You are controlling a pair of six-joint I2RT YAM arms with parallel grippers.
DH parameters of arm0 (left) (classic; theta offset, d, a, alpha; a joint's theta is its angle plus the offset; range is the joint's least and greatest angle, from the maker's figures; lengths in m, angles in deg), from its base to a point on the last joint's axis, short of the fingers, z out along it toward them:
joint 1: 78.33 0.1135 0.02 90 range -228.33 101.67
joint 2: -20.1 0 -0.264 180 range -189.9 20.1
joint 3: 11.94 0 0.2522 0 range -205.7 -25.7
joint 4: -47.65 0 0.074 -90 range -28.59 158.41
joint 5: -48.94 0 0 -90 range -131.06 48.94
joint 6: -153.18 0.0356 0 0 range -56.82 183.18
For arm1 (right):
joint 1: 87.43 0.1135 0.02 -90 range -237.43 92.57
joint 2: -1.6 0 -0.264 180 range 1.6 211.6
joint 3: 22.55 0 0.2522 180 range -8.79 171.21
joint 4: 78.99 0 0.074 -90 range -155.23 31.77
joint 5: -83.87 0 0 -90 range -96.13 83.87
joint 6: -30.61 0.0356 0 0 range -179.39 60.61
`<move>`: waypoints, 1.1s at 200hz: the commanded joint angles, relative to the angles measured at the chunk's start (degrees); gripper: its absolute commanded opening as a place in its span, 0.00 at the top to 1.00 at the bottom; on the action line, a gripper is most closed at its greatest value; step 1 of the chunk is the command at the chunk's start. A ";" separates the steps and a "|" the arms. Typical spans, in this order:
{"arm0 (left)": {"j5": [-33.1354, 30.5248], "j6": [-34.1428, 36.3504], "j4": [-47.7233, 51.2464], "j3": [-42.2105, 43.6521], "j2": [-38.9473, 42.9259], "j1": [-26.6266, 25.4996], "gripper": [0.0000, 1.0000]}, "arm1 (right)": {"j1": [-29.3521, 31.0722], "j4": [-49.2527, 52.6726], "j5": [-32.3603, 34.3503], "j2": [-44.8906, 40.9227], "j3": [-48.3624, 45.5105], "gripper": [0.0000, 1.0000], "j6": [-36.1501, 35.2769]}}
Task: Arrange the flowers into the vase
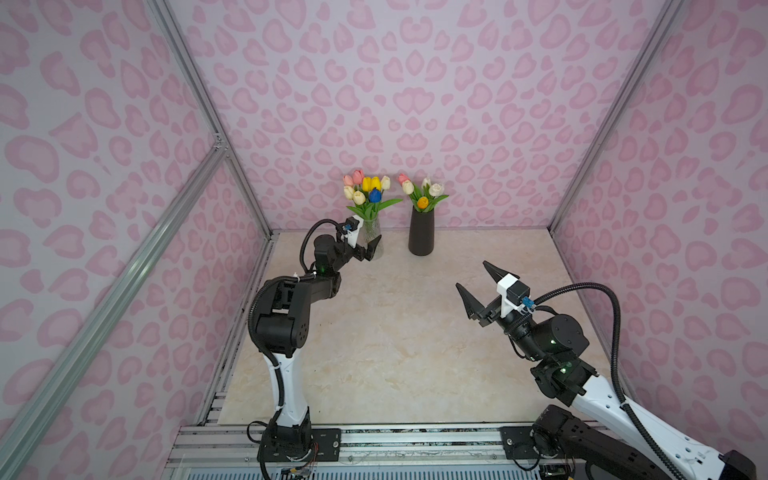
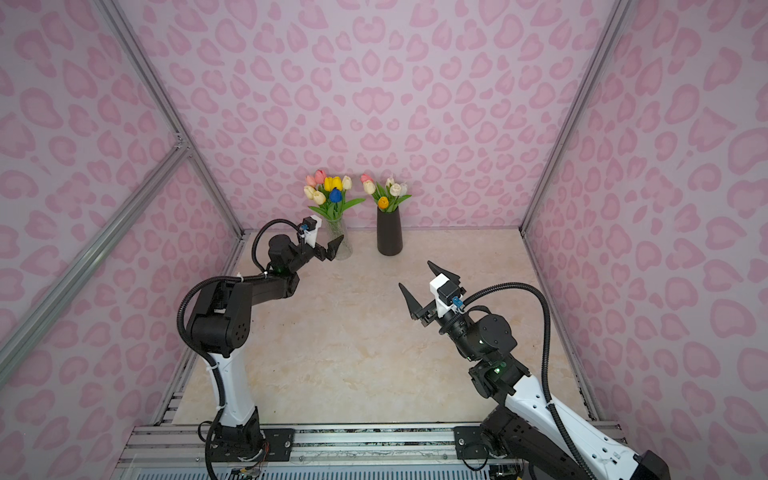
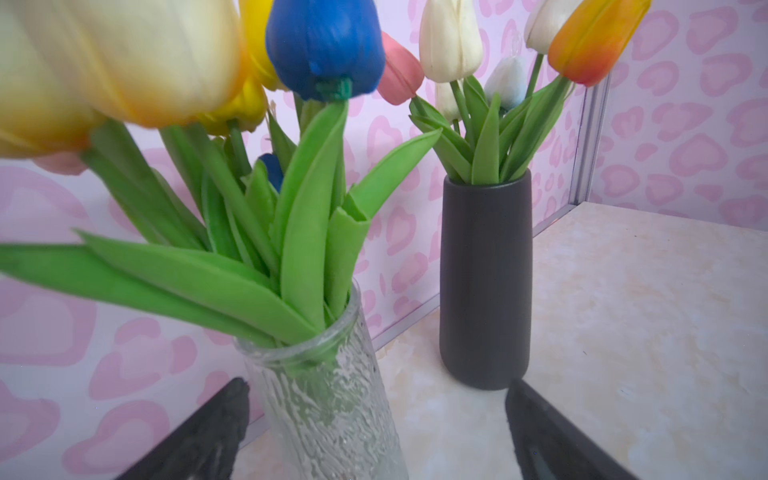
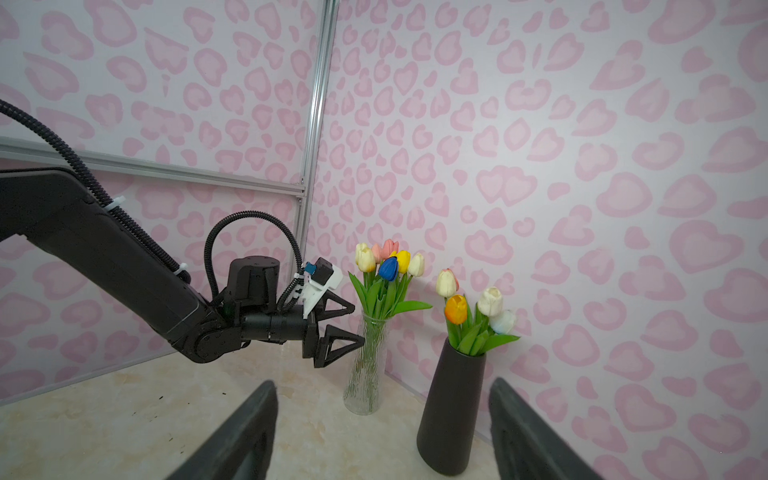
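By the look of the layout, the arranging was all but finished. Every one of the tulips (image 1: 368, 191) in sight stood in a vase, and none lay on the desk (image 1: 395, 332). In both top views the two vases stood close to the back wall. The clear ribbed glass vase (image 1: 371, 230) was at about 11 o'clock on the desk, and the black vase (image 1: 421, 232) was just beside it at 12 o'clock, the two not touching.

The glass vase held the fuller bunch of pink, yellow and cream heads, with a blue tulip (image 1: 375, 195) in front. The black vase held a smaller bunch of pink, cream and white heads, with an orange tulip (image 1: 422, 202) low in front.

The left pincer (image 4: 357, 325) was at the glass vase, on its 9 o'clock side. Its jaws were spread wide and gripped nothing. Whether a fingertip touched the glass could not be told. The right pincer (image 1: 471, 274) hung over the desk at about 4 o'clock, well apart from both vases, also open and empty.

Judging by this, little was left beyond drawing the arms clear, unless some stems lay out of view.
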 commanded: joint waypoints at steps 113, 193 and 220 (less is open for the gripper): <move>-11.02 -3.38 -3.97 29.48 32.49 -0.55 0.03 | -3.45 -8.39 22.37 9.50 -2.78 0.14 -3.43; -72.02 -7.75 10.31 51.97 58.17 -6.45 0.03 | -16.25 -5.23 34.95 24.45 -7.15 0.12 5.37; -66.96 -1.65 9.23 51.80 50.09 -5.15 0.03 | -20.39 -1.02 35.82 27.30 -7.46 0.13 7.15</move>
